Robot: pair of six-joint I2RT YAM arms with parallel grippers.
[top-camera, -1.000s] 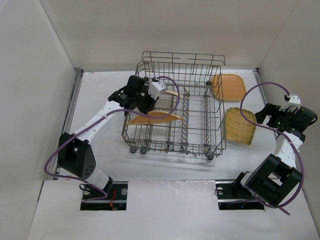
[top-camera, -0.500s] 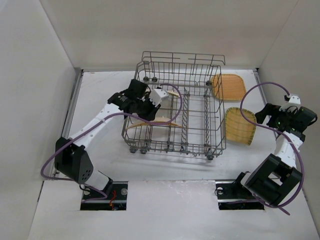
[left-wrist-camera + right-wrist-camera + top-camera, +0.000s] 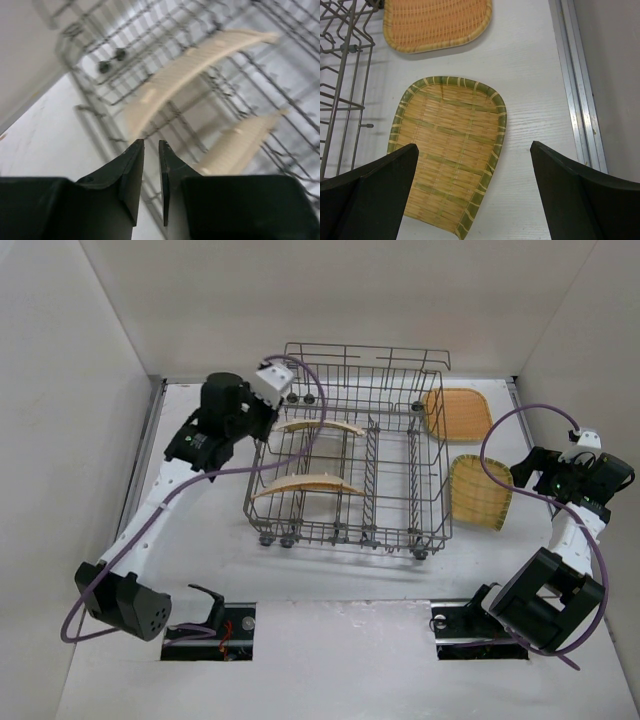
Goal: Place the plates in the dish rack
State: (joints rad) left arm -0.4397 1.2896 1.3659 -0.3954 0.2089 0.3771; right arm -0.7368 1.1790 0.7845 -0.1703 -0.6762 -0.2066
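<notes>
Dish rack stands mid-bench.

- Two plates stand on edge among the tines of the rack's left section: rear plate, front plate, apart from each other.
- Two more lie flat on the bench, right of the rack: square plate beside its rear corner, leaf-shaped plate beside its right side.
- Left gripper hangs over the rack's rear-left corner, jaws nearly together, only a thin slit, nothing between them.
- Right gripper hovers just right of the leaf-shaped plate, jaws spread wide, empty.
</notes>
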